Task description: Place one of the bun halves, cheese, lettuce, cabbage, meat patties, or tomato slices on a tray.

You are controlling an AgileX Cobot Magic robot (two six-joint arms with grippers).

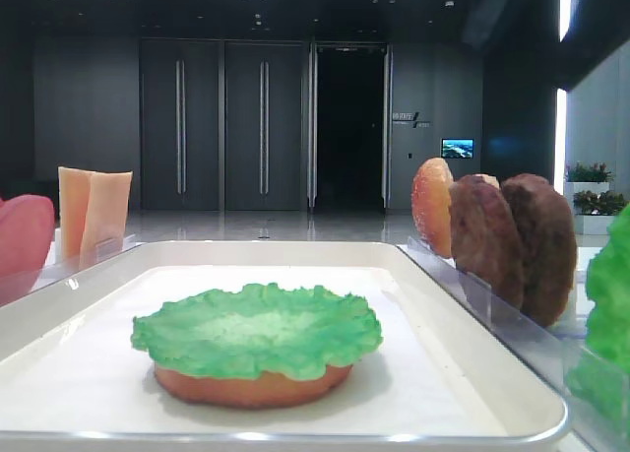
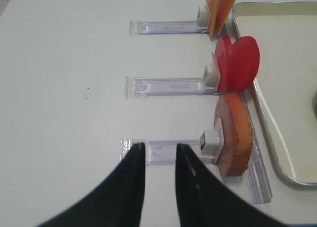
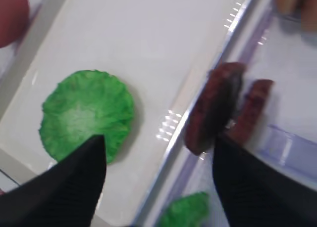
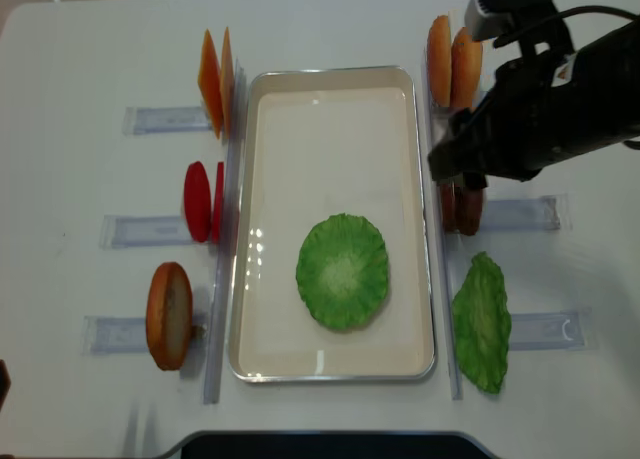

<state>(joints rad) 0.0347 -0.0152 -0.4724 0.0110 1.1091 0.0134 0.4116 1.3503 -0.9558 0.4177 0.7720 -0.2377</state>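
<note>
Closest to my right wrist camera, the two dark fingers (image 3: 74, 187) of the right end effector (image 3: 158, 180) stand wide apart with nothing between them. Just past the left finger I see the lettuce (image 3: 86, 114) lying flat in the tray (image 3: 163, 34), and past the right finger the meat patties (image 3: 213, 108) stand on edge in their clear holder (image 3: 292, 148), outside the tray's rim. From overhead, my right end effector (image 4: 455, 164) hangs over that holder, directly above the patties (image 4: 460, 207) and right of the tray (image 4: 330, 99), while the lettuce (image 4: 343, 270) sits toward the tray's near end, down and to the left of the end effector and apart from it. The low front view shows that leaf (image 1: 258, 329) draped over a bun half (image 1: 251, 386), covering its top. A second green leaf (image 4: 483, 322) lies in the holder on the tray's right. My left end effector (image 2: 158, 153) is partly open, its fingers a little apart and gripping nothing, hovering over the table (image 2: 64, 64) at the end of a clear holder. Beyond it, another bun half (image 2: 235, 138), the tomato slices (image 2: 237, 64) and the cheese (image 2: 220, 9) stand on edge along the tray's left side.
</note>
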